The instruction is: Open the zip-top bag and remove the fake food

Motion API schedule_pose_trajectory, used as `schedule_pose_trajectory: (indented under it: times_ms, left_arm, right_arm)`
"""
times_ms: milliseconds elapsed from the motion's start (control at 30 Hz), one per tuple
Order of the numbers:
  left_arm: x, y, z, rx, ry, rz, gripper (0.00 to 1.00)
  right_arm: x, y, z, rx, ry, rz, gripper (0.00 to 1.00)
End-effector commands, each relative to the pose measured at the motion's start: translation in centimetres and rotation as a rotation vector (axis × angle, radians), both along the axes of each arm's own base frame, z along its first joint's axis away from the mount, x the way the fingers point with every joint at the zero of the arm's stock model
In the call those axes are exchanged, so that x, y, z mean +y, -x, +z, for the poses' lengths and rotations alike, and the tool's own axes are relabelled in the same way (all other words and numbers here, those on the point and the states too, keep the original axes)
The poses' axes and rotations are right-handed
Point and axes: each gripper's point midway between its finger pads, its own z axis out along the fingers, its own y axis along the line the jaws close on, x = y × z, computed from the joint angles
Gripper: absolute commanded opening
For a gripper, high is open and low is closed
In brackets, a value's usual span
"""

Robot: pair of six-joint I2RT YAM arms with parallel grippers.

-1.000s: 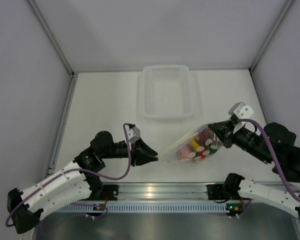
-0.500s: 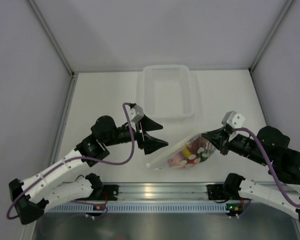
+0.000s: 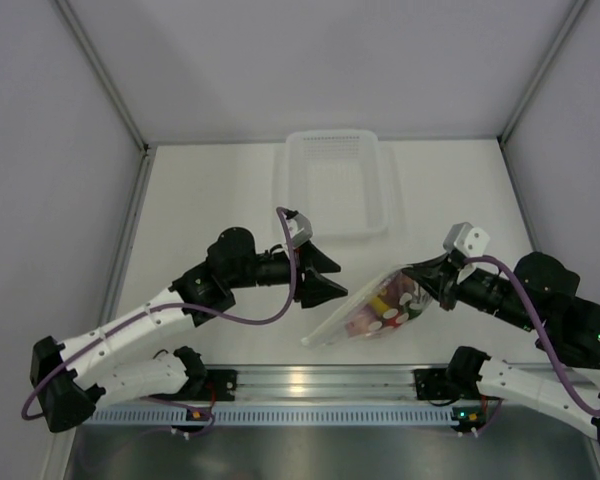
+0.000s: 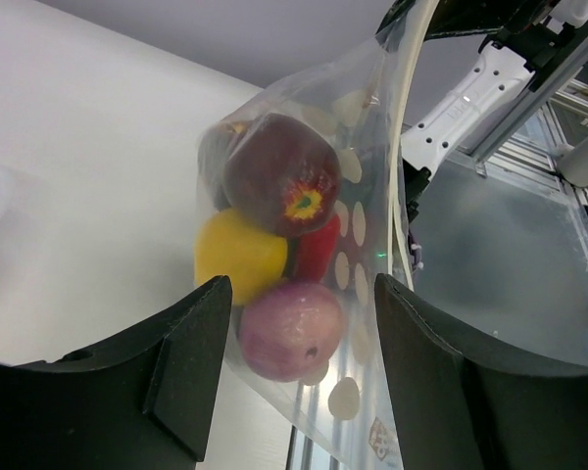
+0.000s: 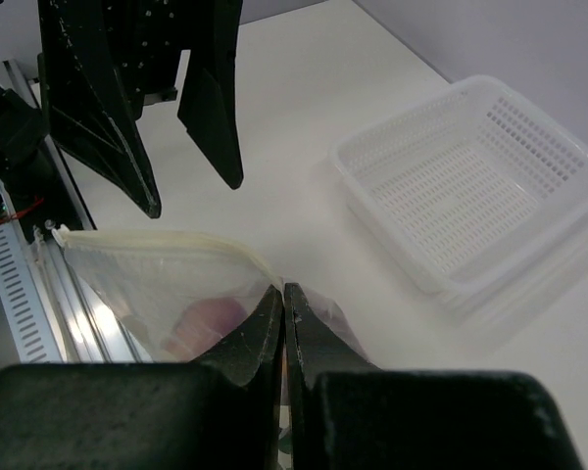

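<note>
The zip-top bag (image 3: 372,306), see-through with white dots, hangs tilted between the arms, its zip edge low at the left. Inside it I see a dark red apple (image 4: 280,184), a yellow pear (image 4: 239,255), a pinkish onion (image 4: 289,329) and a red piece (image 4: 318,250). My right gripper (image 3: 418,277) is shut on the bag's upper right corner, the plastic pinched between its fingers (image 5: 283,294). My left gripper (image 3: 324,272) is open, just left of the bag. In its wrist view the bag (image 4: 358,274) hangs right in front of its spread fingers (image 4: 201,343).
A rigid white mesh basket (image 3: 331,182) stands at the back middle of the table; it also shows in the right wrist view (image 5: 470,176). The metal rail (image 3: 310,382) runs along the near edge, below the bag. White walls enclose the table.
My left gripper has moved right and forward, up to the bag, staying open. The right gripper has lowered and shifted left with the bag; the bag's zip edge now hangs lower.
</note>
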Motion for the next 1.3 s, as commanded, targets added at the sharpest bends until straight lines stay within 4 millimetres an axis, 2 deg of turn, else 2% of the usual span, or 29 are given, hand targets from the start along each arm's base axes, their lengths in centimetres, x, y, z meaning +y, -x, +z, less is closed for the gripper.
schedule_pose_trajectory:
  times_ms: [0, 200, 333, 500, 633, 733, 1000, 1267]
  left_arm:
    - [-0.6, 1.0, 1.9, -0.031, 0.051, -0.048, 0.66]
    - [-1.3, 2.1, 1.3, -0.019, 0.035, -0.091, 0.66]
    - [-1.6, 2.1, 0.6, -0.02, 0.021, -0.076, 0.62]
    - [-1.7, 2.2, 0.4, -0.006, 0.017, -0.076, 0.62]
    - [-1.8, 2.0, 1.0, 0.004, 0.03, -0.063, 0.63]
    - [-1.5, 1.0, 1.7, 0.006, 0.039, 0.003, 0.64]
    - [-0.9, 1.3, 2.7, 0.015, 0.06, 0.016, 0.63]
    - [-0.3, 1.5, 2.9, 0.017, 0.073, 0.03, 0.59]
  right_arm:
    - [0.2, -0.4, 2.6, -0.059, -0.084, -0.012, 0.0]
    - [0.4, -0.7, 2.6, -0.058, -0.081, -0.02, 0.0]
    - [0.4, -0.7, 2.8, -0.06, -0.086, -0.014, 0.0]
    - [0.5, -0.8, 2.7, -0.057, -0.083, -0.021, 0.0]
    - [0.5, -1.0, 2.5, -0.056, -0.075, -0.027, 0.0]
    - [0.5, -1.1, 2.2, -0.059, -0.063, -0.031, 0.0]
    - [0.2, -1.3, 2.0, -0.065, -0.07, -0.049, 0.0]
    - [0.0, -1.7, 2.4, -0.07, -0.08, -0.074, 0.0]
